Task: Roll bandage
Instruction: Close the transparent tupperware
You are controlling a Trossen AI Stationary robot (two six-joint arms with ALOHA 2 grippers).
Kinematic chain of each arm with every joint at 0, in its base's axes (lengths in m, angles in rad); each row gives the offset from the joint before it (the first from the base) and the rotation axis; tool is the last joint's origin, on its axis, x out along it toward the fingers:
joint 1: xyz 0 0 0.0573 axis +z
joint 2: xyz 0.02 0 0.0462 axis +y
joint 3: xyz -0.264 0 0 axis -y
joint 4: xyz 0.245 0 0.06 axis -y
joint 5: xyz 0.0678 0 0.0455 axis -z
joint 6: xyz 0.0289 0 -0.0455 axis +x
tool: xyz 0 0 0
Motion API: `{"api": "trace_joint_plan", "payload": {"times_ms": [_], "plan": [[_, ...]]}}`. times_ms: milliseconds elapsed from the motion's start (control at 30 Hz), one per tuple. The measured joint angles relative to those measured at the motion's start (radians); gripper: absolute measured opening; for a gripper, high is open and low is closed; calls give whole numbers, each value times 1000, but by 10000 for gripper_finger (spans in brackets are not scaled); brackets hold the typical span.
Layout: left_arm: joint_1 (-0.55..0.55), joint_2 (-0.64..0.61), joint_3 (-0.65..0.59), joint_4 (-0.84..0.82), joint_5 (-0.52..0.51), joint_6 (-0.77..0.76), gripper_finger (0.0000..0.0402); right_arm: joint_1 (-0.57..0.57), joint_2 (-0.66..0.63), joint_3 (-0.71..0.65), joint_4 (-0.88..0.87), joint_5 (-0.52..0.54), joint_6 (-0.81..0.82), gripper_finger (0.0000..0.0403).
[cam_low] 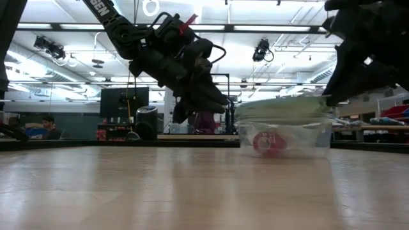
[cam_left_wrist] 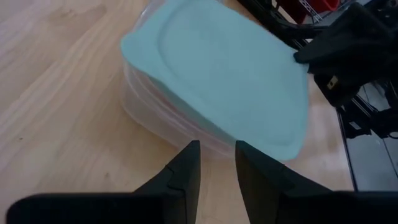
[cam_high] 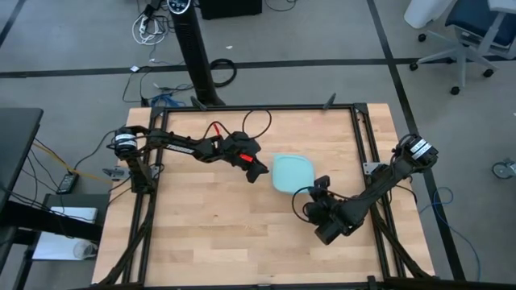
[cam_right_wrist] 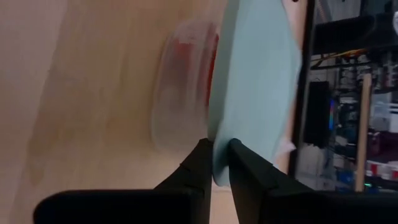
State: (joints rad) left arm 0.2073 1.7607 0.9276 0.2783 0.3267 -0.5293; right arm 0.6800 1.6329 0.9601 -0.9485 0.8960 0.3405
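A clear plastic container (cam_low: 284, 137) stands mid-table with the red bandage (cam_low: 268, 143) rolled up inside it; the roll also shows as a red blur through the wall (cam_right_wrist: 189, 46). A light-blue lid (cam_high: 292, 173) lies tilted on the container. My right gripper (cam_right_wrist: 216, 149) is at the lid's near right corner and is shut on it. My left gripper (cam_left_wrist: 217, 158) hovers just left of the container, pointing at it, open with nothing between its fingers. My right gripper pinches the lid's rim at its near right corner (cam_right_wrist: 219, 132) between its two fingers. The fingers come from the table's near right side, slanting down. The lid sits tilted, raised a little at the held side, its other side (cam_low: 246, 107) on the container's rim.
A black metal frame (cam_high: 360, 137) runs round the wooden table top (cam_high: 210, 225). Bare wood lies near and to the left of the container. Cables (cam_high: 250, 121) hang along my left arm.
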Motion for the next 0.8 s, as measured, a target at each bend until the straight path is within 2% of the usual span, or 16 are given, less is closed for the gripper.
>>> {"api": "trace_joint_plan", "payload": {"times_ms": [333,800], "plan": [[0,0,0,17,9,-5,103,-3,0,35,-153,9,40,42],[0,0,0,17,54,3,103,-36,0,-37,-125,-35,-2,42]]}}
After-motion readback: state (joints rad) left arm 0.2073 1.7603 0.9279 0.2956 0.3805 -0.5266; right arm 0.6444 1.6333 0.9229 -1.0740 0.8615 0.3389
